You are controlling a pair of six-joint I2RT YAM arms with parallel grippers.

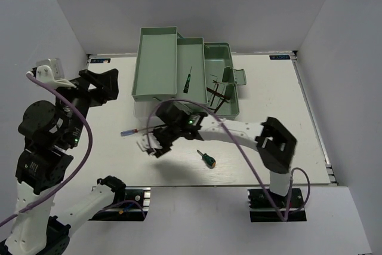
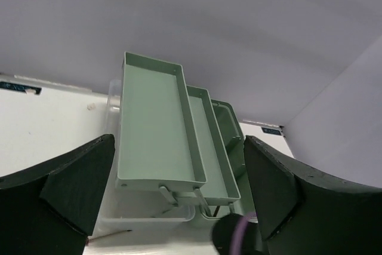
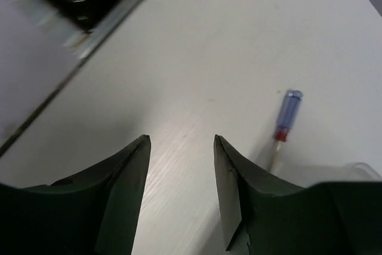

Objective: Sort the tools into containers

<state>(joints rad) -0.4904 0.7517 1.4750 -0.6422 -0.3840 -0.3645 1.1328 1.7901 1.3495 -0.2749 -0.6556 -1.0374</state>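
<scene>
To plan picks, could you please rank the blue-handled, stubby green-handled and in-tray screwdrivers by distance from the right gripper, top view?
From the right gripper:
1. Thin blue-handled screwdriver, table, left.
2. Stubby green-handled screwdriver, table, right.
3. Thin green-handled screwdriver, pale green toolbox's middle tray.

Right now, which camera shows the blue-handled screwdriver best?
The right wrist view: the blue-handled screwdriver lies close, colours clear, tip hidden. The top view shows it small and far off; the left wrist view doesn't clearly show it.
</scene>
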